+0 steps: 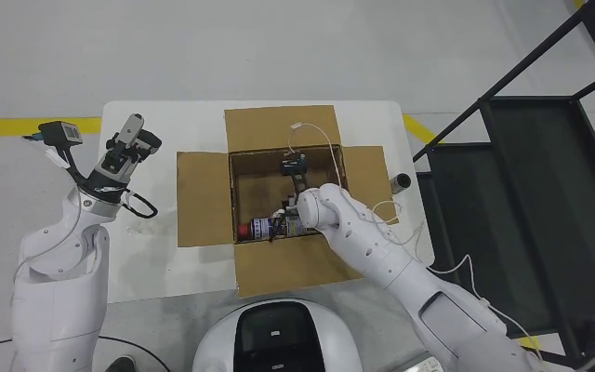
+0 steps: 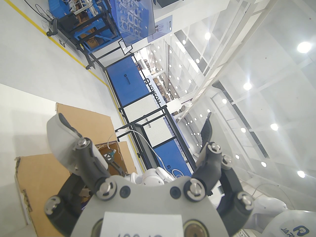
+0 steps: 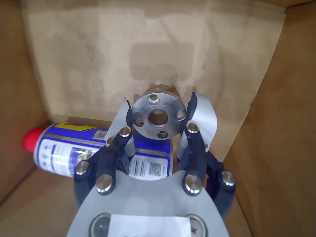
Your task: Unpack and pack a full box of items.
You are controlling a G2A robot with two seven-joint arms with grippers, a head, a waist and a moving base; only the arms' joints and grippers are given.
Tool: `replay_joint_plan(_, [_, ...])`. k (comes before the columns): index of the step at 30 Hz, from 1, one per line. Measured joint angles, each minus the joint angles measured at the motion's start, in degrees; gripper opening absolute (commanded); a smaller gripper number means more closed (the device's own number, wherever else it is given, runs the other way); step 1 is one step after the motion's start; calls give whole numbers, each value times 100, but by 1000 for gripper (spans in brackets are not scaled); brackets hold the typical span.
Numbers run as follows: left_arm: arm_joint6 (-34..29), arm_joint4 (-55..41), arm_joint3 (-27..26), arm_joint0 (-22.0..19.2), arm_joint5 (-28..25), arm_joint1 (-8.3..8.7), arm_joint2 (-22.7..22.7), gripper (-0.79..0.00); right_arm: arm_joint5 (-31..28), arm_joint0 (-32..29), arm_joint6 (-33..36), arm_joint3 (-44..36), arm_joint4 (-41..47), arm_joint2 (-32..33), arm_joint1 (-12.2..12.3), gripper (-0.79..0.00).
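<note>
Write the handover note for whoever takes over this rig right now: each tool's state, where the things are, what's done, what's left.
Right tool: shut on the metal flange, inside the cardboard box.
Left tool: open, raised beside the box over the table.
Spray can: lying on its side on the box floor, next to the flange.
Dark cylinder: on the table, outside the box on the right arm's side.
Done: flaps open, flange gripped.
Left: in or out can't be told here; probably finish moving the flange, then handle the can.
</note>
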Motion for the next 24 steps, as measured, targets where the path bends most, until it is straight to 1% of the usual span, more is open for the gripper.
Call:
replay_joint_plan(4, [0,0,0,0,0,0,0,0,-119,-323,170,-754,-115,315,129,-785])
replay_joint_plan(11, [0,0,0,0,0,0,0,0,-541,-1053,807,-2400,-472,921,394,-785])
replay_joint_plan(17, [0,0,0,0,0,0,0,0,-728,-1720,1061,-3576,-569,1502,557,-785])
replay_joint_plan(20, [0,0,0,0,0,0,0,0,-835,-1972,1082,-3922,-551,1791,615,-785])
replay_joint_plan(24, [0,0,0,0,0,0,0,0,-990,-2184,970,-4065,-349,2128,660,-785])
